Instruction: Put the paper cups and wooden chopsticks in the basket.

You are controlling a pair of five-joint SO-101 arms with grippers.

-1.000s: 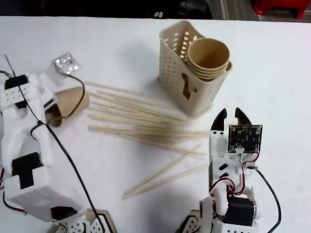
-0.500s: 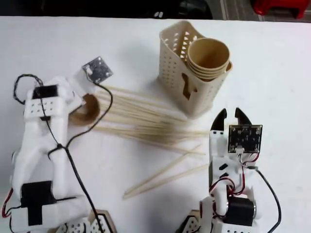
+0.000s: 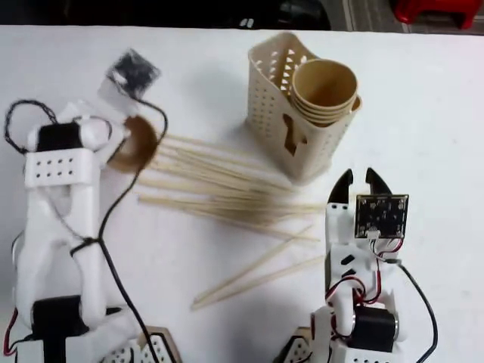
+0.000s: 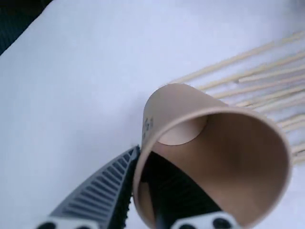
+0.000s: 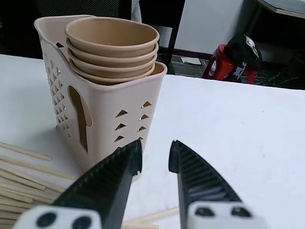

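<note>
- Cup [image 3: 140,141] in my left gripper [image 4: 137,191] — jaws clamped on its wall, one finger [image 4: 102,195] outside and the other inside. It is tipped on its side toward the left edge of the table [image 3: 423,113]. I cannot tell whether it touches the top.
- Chopsticks [image 3: 227,189] lie loose across the table's middle, their left ends just beside the held cup.
- Basket [image 3: 281,113] stands upright toward the far edge, with a stack of cups [image 3: 325,89] nested inside.
- My right gripper [image 3: 359,183] sits toward the front edge, near the basket — jaws slightly apart, empty.
</note>
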